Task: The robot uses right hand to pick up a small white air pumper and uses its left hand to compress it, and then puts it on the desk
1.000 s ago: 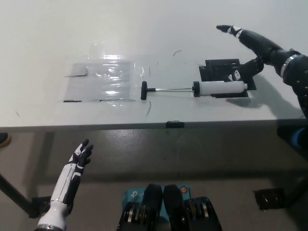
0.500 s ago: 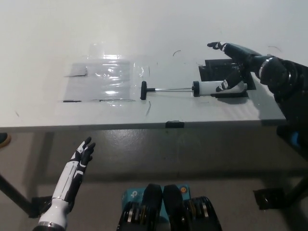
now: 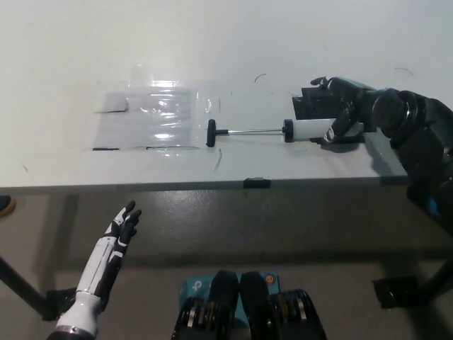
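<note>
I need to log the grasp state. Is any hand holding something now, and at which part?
It cannot be told for sure. The right hand lies over the white barrel end of the air pump on the desk, not lifted. The left hand holds nothing.

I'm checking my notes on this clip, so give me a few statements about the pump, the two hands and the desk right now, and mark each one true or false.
1. The air pumper lies flat on the desk. True.
2. The pumper's rod is pushed fully in. False: the thin rod is drawn out, its black handle well away from the white barrel.
3. The right hand is over the barrel end of the pumper. True, though a closed grip is not clear.
4. The left hand is pressing on the pumper's handle. False: it hangs below the desk edge, fingers apart, holding nothing.
5. A clear plastic sheet lies on the desk beyond the handle end. True.
</note>
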`<act>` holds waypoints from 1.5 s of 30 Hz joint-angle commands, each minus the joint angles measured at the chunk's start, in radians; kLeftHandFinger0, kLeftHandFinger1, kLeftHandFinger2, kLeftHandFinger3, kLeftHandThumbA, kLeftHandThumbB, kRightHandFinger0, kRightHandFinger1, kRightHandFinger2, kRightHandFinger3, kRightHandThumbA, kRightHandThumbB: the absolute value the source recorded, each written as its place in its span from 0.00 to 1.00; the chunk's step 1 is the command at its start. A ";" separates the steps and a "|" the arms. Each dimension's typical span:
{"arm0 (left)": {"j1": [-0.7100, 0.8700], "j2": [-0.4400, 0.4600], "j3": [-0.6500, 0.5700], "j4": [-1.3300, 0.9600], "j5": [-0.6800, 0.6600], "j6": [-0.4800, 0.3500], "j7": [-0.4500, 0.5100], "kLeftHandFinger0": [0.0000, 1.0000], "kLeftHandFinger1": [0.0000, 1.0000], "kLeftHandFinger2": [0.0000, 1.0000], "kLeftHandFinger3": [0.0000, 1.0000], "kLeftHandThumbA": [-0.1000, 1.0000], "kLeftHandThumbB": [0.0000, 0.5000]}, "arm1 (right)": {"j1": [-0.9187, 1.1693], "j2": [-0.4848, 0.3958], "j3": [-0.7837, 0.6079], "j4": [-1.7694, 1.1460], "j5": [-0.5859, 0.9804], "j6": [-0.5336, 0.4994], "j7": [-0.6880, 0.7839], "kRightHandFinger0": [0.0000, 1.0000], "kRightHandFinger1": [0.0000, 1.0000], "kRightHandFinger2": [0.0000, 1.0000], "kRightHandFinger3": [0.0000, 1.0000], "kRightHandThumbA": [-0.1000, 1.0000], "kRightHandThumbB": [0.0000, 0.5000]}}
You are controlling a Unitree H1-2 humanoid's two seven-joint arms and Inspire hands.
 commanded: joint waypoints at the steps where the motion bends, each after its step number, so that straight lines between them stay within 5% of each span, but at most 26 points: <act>1: -0.022 0.024 0.005 -0.008 0.005 -0.040 -0.010 1.00 1.00 1.00 1.00 1.00 0.29 | -0.092 0.000 0.002 0.028 -0.015 -0.041 -0.041 1.00 1.00 1.00 1.00 1.00 0.83; 8: -0.022 0.028 -0.001 -0.010 0.013 -0.040 -0.011 1.00 1.00 1.00 1.00 1.00 0.29 | -0.091 0.014 0.001 0.059 -0.013 -0.045 -0.038 1.00 1.00 1.00 1.00 1.00 0.78; 29: -0.033 0.035 -0.004 -0.002 0.021 -0.049 -0.007 1.00 1.00 1.00 1.00 1.00 0.29 | -0.106 0.038 0.047 0.121 -0.043 -0.070 0.004 1.00 1.00 1.00 1.00 1.00 0.95; 33: -0.041 0.038 -0.001 0.010 0.014 -0.052 -0.009 1.00 1.00 1.00 1.00 1.00 0.31 | -0.107 0.044 0.091 0.147 -0.069 -0.038 0.024 1.00 1.00 1.00 1.00 0.99 0.84; 35: -0.041 0.038 -0.001 0.010 0.015 -0.053 -0.010 1.00 1.00 1.00 1.00 1.00 0.31 | -0.102 0.050 0.115 0.163 -0.081 -0.013 0.017 1.00 1.00 1.00 1.00 0.73 0.77; 36: -0.042 0.037 -0.002 0.009 0.016 -0.053 -0.009 1.00 1.00 1.00 1.00 1.00 0.31 | -0.094 0.055 0.133 0.171 -0.099 -0.002 -0.016 1.00 1.00 1.00 0.86 0.45 0.55; 37: -0.045 0.037 -0.002 0.011 0.016 -0.053 -0.010 1.00 1.00 1.00 1.00 1.00 0.32 | -0.088 0.055 0.147 0.174 -0.112 -0.007 -0.047 0.79 0.78 0.67 0.47 0.08 0.33; 38: -0.049 0.038 -0.002 0.012 0.016 -0.051 -0.010 1.00 1.00 1.00 1.00 1.00 0.32 | -0.077 0.054 0.191 0.172 -0.157 -0.026 -0.103 0.38 0.48 0.52 0.41 0.00 0.47; 39: -0.052 0.038 -0.002 0.013 0.017 -0.053 -0.011 1.00 1.00 1.00 1.00 1.00 0.31 | -0.077 0.056 0.191 0.178 -0.147 -0.021 -0.100 0.14 0.30 0.39 0.38 0.00 0.44; 40: -0.055 0.040 -0.002 0.013 0.017 -0.053 -0.011 1.00 1.00 1.00 1.00 1.00 0.31 | -0.078 0.058 0.192 0.182 -0.141 -0.019 -0.101 0.05 0.26 0.39 0.40 0.00 0.42; 42: -0.059 0.044 -0.003 0.013 0.018 -0.051 -0.014 1.00 1.00 1.00 1.00 1.00 0.32 | -0.069 0.061 0.209 0.197 -0.150 -0.025 -0.114 0.00 0.26 0.49 0.53 0.00 0.34; 43: -0.067 0.046 -0.002 0.020 0.015 -0.053 -0.017 1.00 1.00 1.00 1.00 1.00 0.33 | -0.067 0.059 0.212 0.200 -0.149 -0.028 -0.111 0.16 0.44 0.61 0.60 0.00 0.33; 44: -0.068 0.045 -0.001 0.022 0.011 -0.054 -0.017 1.00 1.00 1.00 1.00 1.00 0.35 | -0.066 0.061 0.210 0.205 -0.144 -0.022 -0.100 0.42 0.63 0.71 0.70 0.00 0.33; 45: -0.073 0.046 -0.001 0.022 0.009 -0.050 -0.019 1.00 1.00 1.00 1.00 1.00 0.35 | -0.066 0.060 0.209 0.205 -0.143 -0.021 -0.098 0.45 0.64 0.68 0.68 0.00 0.32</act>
